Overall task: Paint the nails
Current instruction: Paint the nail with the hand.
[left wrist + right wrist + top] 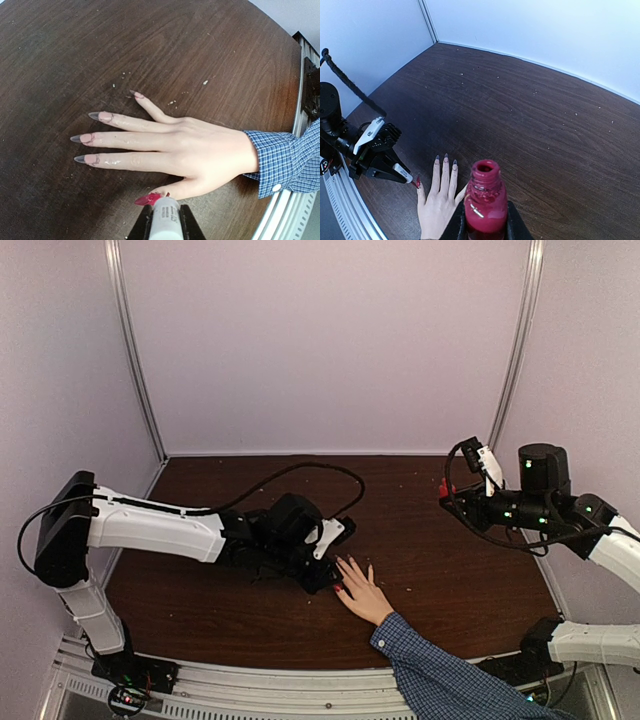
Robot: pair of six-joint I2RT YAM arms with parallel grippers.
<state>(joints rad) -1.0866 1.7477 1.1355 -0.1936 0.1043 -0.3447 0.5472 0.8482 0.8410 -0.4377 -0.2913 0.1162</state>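
Left gripper [165, 226] clamping brush cap [165, 214], painting thumbnail [147, 199] of hand [200, 150]; right gripper [487, 226] holding open polish bottle [485, 192] upright, away from hand, avoiding spill.

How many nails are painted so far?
Done: only the long thumbnail looks glossy red. In hand: the left gripper holds a white-handled brush at that thumbnail, and the right gripper holds the open red polish bottle. Left: the other four pointed nails look bare pinkish.
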